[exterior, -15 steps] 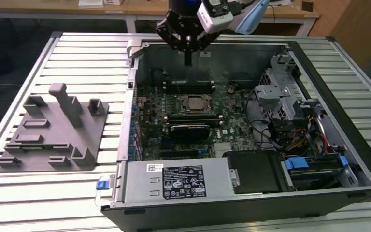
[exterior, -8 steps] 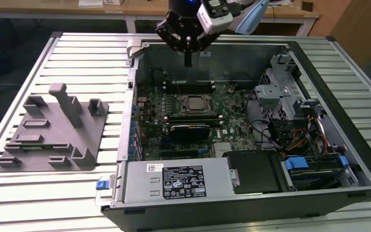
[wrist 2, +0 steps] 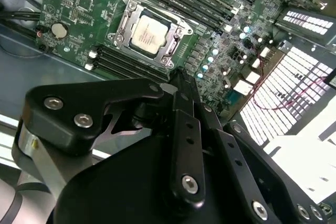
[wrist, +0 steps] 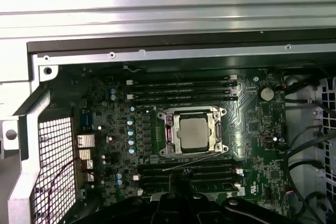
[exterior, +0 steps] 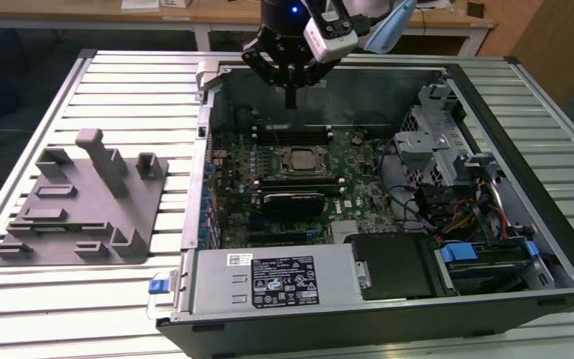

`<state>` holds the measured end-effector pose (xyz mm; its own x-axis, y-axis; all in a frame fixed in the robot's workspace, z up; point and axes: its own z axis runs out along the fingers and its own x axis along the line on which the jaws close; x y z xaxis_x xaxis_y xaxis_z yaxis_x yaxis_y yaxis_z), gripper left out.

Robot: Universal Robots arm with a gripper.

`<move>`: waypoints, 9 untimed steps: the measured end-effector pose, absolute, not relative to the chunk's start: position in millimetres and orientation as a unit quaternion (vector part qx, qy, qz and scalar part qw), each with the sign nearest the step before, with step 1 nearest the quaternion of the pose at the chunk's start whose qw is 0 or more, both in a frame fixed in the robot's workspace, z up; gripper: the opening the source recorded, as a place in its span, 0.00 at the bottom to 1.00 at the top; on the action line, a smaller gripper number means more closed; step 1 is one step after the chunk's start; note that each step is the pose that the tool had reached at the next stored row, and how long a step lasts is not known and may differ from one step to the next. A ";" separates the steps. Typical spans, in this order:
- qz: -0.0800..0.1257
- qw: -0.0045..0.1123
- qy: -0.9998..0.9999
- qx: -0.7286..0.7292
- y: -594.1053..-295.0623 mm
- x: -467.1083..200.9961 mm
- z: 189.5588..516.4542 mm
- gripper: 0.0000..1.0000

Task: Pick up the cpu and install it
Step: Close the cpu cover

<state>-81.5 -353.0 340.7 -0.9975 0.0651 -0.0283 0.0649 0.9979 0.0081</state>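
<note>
- Nearest, low in the exterior view: power supply and loose cables toward the exterior view's right, inside the computer case. Liable to catch an arm swung low.
- Mid-frame: cpu lying flat inside the socket frame. Looks level in the first wrist view, yet hard to tell whether fully seated or latched. If slightly skewed, likely to bend the contacts beneath under any push from above.
- Just beyond: memory slots, between socket and far wall. Easily struck by a descent drifting off centre.
- Farthest, upper middle: hand hanging above the board, well clear of the chip, fingers pinched together with nothing between them. Closed like that, apt to scrape or press the metal top rather than grip it.
</note>
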 end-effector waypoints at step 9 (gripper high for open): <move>0.004 0.014 0.999 0.033 -353.0 -81.5 326.7 0.11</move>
<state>-81.5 -353.0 326.7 -0.9975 0.0652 -0.0285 0.0650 0.9979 0.0081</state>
